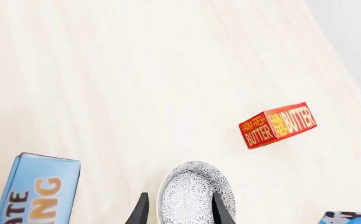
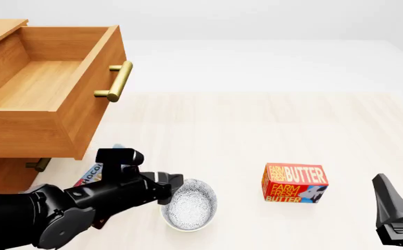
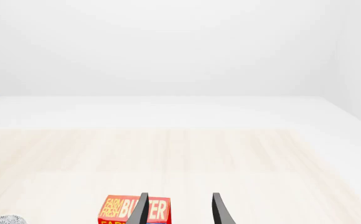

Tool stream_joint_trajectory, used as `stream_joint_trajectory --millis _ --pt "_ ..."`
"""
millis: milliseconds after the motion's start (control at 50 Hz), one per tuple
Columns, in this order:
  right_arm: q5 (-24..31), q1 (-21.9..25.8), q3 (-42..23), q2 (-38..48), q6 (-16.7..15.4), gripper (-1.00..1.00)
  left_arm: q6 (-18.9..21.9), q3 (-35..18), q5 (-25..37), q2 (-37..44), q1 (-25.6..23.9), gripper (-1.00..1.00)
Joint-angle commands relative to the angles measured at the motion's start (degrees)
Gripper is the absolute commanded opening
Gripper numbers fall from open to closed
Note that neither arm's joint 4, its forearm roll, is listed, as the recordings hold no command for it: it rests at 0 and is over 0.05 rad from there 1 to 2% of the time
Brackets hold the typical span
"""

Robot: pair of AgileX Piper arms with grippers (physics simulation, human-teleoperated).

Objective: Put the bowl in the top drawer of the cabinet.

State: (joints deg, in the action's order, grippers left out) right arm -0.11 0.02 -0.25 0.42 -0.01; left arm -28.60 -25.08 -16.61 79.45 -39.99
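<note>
A small patterned bowl (image 2: 189,205) sits tilted near the table's (image 2: 257,130) near edge, left of centre. The left gripper (image 2: 172,191) reaches in from the left, its jaws apart on either side of the bowl's rim; in the left wrist view one finger (image 1: 221,211) lies across the inside of the bowl (image 1: 193,193) and the other outside it. Whether the fingers press the rim cannot be told. A blue box (image 1: 37,191) lies just beside the left arm. A red butter box (image 2: 293,183) stands to the bowl's right, well apart. The cabinet (image 2: 7,172) stands at the table's left edge, its top drawer (image 2: 49,94) pulled open above and behind the bowl. The right gripper (image 2: 396,208) hangs at the near right corner, jaws apart, holding nothing.
</note>
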Motion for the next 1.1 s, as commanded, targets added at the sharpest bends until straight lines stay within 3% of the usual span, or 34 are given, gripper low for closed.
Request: stream_joint_trajectory --millis 20,1100 --pt "0.0 0.0 0.0 0.0 0.0 1.00 -0.7 0.4 -2.3 2.8 0.3 1.00" --pt "0.0 0.0 0.0 0.0 0.0 1.00 -5.4 1.1 -12.6 15.9 -0.4 1.00"
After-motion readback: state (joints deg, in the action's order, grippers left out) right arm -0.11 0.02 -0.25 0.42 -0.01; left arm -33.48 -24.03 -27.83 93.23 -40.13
